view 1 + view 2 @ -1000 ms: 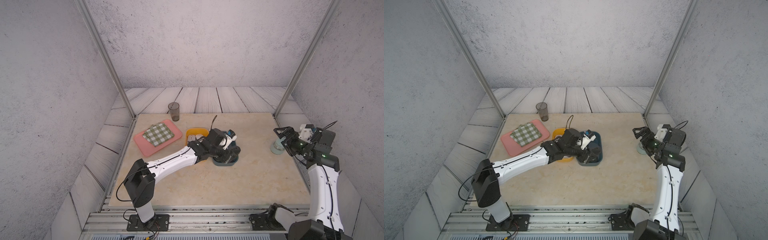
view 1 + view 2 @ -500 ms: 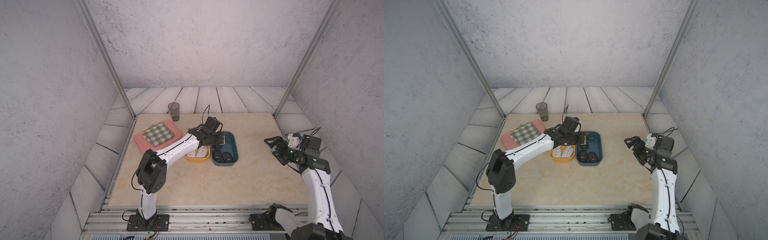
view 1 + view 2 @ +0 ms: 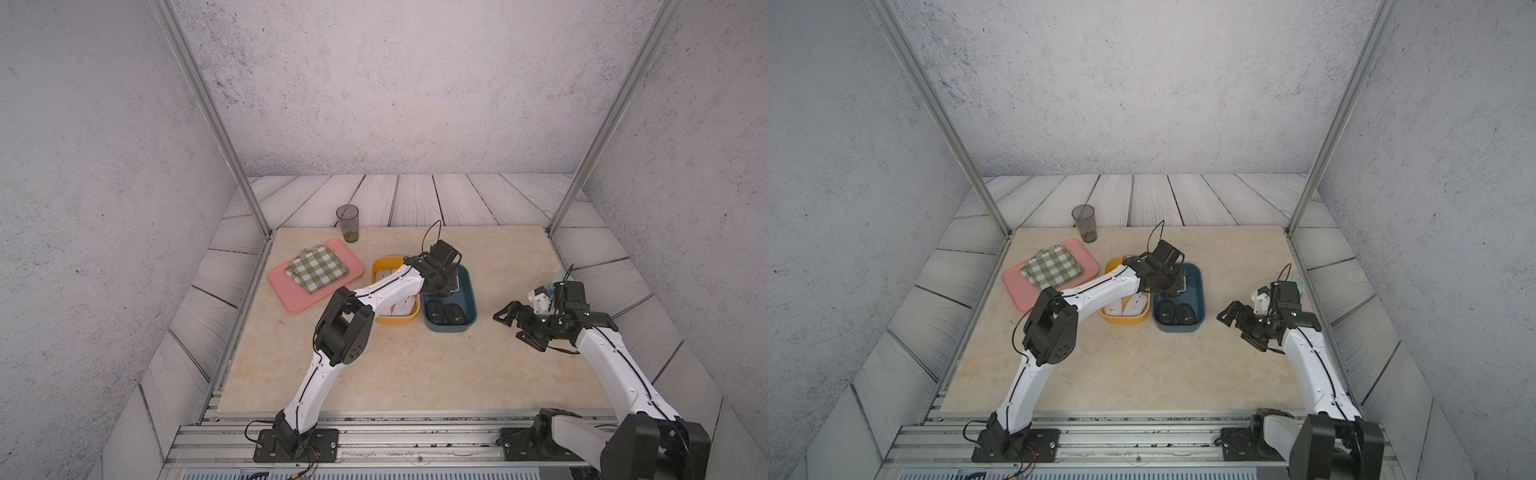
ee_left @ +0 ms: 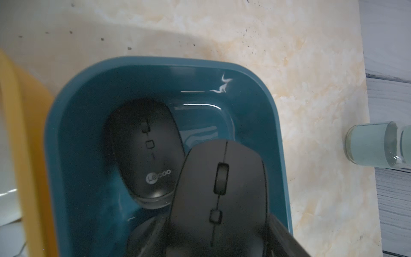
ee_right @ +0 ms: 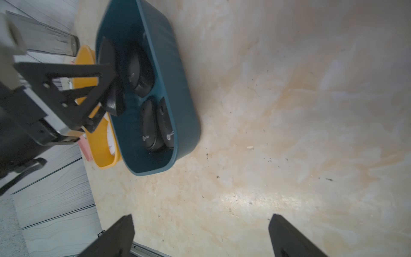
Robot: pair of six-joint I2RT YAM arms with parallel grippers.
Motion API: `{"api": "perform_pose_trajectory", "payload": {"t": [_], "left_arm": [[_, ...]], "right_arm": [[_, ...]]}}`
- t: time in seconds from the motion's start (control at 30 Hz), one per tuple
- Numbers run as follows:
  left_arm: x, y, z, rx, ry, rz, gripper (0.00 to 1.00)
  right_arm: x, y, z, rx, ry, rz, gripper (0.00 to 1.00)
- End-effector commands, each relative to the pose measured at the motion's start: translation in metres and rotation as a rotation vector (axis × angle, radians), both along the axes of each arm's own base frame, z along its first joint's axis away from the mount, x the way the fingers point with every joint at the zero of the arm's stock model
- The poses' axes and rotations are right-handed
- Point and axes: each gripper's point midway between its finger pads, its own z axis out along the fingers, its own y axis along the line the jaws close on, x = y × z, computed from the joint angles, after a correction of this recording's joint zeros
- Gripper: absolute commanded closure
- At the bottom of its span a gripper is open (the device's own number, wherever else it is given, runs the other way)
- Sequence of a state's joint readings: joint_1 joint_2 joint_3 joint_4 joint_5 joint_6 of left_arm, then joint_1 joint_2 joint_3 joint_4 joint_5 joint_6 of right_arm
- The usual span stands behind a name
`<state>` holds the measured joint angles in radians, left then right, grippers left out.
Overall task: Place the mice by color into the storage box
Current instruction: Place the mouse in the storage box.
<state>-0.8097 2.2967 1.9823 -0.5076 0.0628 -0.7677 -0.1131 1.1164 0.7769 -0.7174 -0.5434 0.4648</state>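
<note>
My left gripper [image 3: 451, 286] grips a black mouse [image 4: 219, 200] above the blue box [image 4: 275, 124]. Next I'd lower and release it beside the other black mice [image 3: 445, 312]. The right gripper [image 5: 201, 233] hangs wide, empty.

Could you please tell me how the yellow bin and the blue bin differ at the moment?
Colour: the yellow bin is bright, the blue bin dark teal. Contents: the yellow bin holds white mice, the blue bin black mice. The left gripper holds another black mouse over the blue bin; its arm crosses above the yellow bin. Both are rounded open tubs side by side.
</note>
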Motion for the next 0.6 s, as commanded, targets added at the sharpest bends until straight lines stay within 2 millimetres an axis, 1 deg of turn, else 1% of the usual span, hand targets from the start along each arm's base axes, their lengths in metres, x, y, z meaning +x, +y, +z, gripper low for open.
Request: {"api": "perform_pose_trajectory", "payload": {"t": [0.0,0.17,0.3,0.33,0.37,0.4,0.5,0.57], "left_arm": [[0.007,-0.005,0.003,0.024,-0.037,0.011,0.49],[0.009,-0.02,-0.011,0.059,-0.033,-0.008,0.49],[0.012,-0.027,-0.023,0.07,-0.03,-0.001,0.47],[0.013,-0.027,-0.023,0.077,-0.033,0.003,0.47],[0.014,-0.027,-0.027,0.088,-0.028,0.006,0.47],[0.014,-0.027,-0.037,0.1,-0.018,0.006,0.46],[0.015,-0.027,-0.04,0.105,-0.021,0.016,0.39],[0.016,-0.028,-0.04,0.098,-0.021,0.019,0.32]], "right_arm": [[0.0,-0.002,-0.011,-0.039,-0.006,0.029,0.01],[0.0,0.001,-0.019,-0.019,-0.005,0.035,0.01],[0.001,0.001,-0.017,-0.027,-0.021,0.051,0.01],[0.001,0.001,-0.016,-0.036,-0.024,0.054,0.01],[0.001,0.0,-0.015,-0.041,-0.031,0.061,0.01],[0.001,0.001,-0.013,-0.045,-0.038,0.07,0.01],[0.002,0.002,-0.006,-0.061,-0.061,0.1,0.01],[0.002,0.005,-0.004,-0.064,-0.067,0.12,0.01]]}}
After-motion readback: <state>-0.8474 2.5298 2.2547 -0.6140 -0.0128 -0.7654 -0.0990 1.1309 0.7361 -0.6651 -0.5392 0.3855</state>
